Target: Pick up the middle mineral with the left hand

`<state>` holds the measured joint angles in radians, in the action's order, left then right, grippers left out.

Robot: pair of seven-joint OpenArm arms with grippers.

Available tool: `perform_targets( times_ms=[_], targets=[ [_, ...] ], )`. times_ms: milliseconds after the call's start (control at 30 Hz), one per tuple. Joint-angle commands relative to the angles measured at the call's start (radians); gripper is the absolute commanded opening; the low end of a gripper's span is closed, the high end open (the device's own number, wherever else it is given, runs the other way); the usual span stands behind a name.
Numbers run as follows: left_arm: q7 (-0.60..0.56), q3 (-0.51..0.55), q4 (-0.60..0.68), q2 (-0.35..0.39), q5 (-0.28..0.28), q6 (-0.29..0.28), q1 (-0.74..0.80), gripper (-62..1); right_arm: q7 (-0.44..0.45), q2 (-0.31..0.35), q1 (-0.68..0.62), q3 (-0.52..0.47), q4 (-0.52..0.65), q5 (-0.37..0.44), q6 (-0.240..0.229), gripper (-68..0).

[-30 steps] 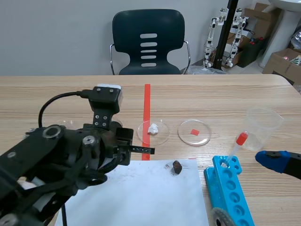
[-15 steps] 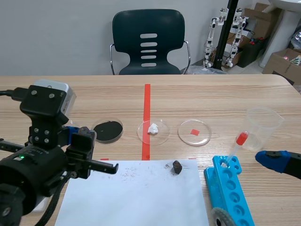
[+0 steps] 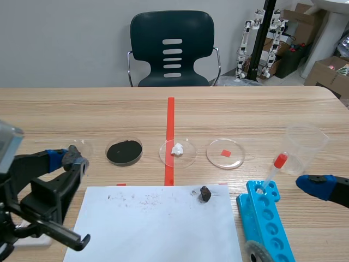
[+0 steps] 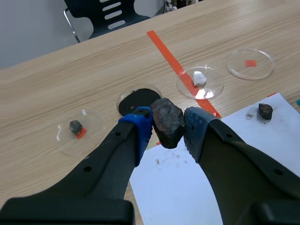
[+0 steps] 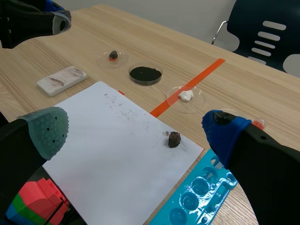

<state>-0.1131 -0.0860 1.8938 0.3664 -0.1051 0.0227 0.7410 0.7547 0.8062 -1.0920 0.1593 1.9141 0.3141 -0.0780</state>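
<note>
Firmly pinched between the 2 pads of the left tool (image 4: 167,127) is the dark mineral (image 4: 166,117), a rough, lumpy stone; the fingers stand a little apart with the stone pressed between them. In the scene view this tool (image 3: 67,159) hangs above the left side of the desk (image 3: 245,114), just left of the white paper (image 3: 158,229), and the wrist view shows the stone held up off the desktop. The right tool (image 5: 133,133) is spread wide with nothing in it, at the near right beside the blue rack (image 3: 270,218).

Farther off, a row of 4 round dishes runs left to right: a clear dish (image 4: 90,125) holding a small dark chip (image 4: 75,126), a black-filled dish (image 3: 142,150), a dish with a white lump (image 3: 188,156) overlapping the orange tape line, and a dish with a red square (image 3: 215,156). A small dark rock (image 3: 205,193) lies at the paper's far edge. A red-capped dropper (image 3: 275,168) leans in the rack, near a clear beaker (image 3: 305,143).
</note>
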Motion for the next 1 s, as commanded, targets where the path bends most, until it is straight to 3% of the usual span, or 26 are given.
perform_targets(
  times_ms=[0, 200, 967],
  targets=[
    [-0.040, 0.017, 0.012, 0.000, 0.012, -0.010, 0.026, -49.6, 0.016, 0.000, 0.009, -0.003, 0.021, 0.004, 0.000, -8.4],
    [-0.077, 0.078, 0.012, 0.000, 0.063, -0.022, 0.093, -49.6, 0.015, 0.000, 0.009, -0.003, 0.021, 0.004, 0.000, -8.4],
    [-0.044, 0.081, 0.012, 0.000, 0.095, -0.021, 0.090, -49.6, 0.015, 0.000, 0.009, -0.003, 0.021, 0.004, 0.000, -8.4]
  ],
)
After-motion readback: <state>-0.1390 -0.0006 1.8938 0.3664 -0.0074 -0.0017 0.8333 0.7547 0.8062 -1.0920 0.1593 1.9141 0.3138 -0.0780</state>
